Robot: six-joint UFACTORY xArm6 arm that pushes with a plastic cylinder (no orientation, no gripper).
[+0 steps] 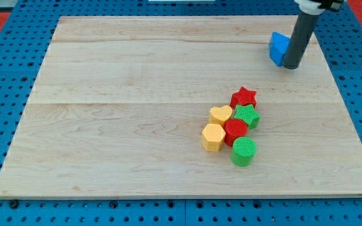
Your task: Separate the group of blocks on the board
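Green cylinder [244, 151] first — cluster steeply upright.

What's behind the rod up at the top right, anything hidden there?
A blue block sits beside my tip, on the view's left. The rod covers its right part, so its full shape and contact cannot be told. The cluster lies apart, lower.

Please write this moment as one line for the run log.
my tip: at blue block, view's upper right | cluster: red star, yellow heart, green star, red cylinder, yellow hexagon, green cylinder | unseparated
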